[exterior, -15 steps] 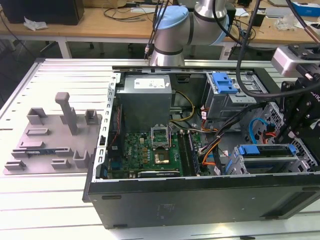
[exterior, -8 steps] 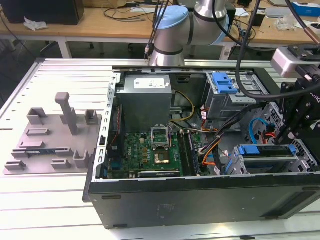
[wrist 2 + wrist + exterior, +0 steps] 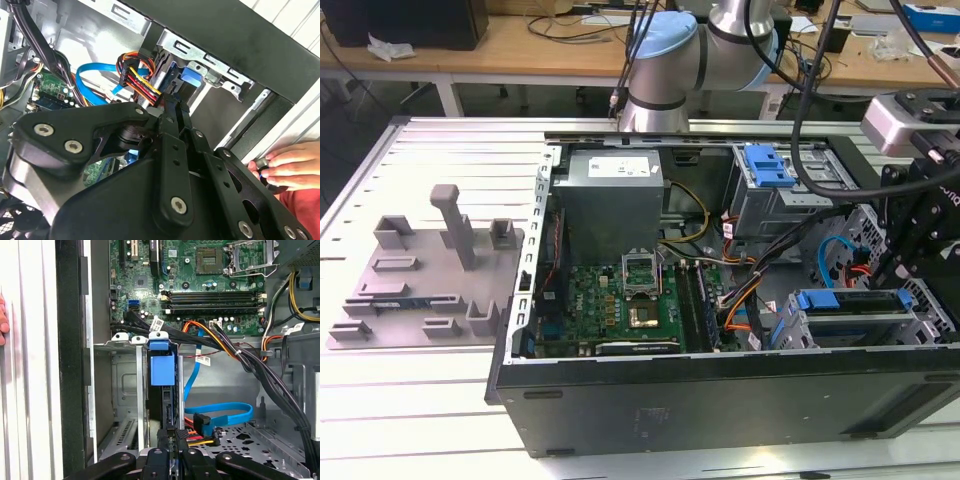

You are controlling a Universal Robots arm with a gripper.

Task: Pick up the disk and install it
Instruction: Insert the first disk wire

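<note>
Nearest you, the gripper [image 3: 172, 442] is pinched nearly closed on the disk [image 3: 162, 371], seemingly gripping its near end. The disk stands edge-up inside the drive cage [image 3: 125, 390], lower right in the exterior view, matching the slot; the motherboard [image 3: 200, 275] lies beyond.

Matt black links on the gripper [image 3: 175, 109], bright metal screw heads glinting in them; the disk [image 3: 162, 369] shows its smooth blue plastic carrier, faintly glossy; around it the drive cage [image 3: 125, 390] is bare silvery sheet metal with a dull sheen; the flat blue cable [image 3: 225, 407] looks like slick plastic; in the exterior view the case [image 3: 720, 405] wears a matt black finish, the table [image 3: 410, 420] is pale ribbed metal, and the fixture [image 3: 430, 270] is matt grey plastic.
</note>
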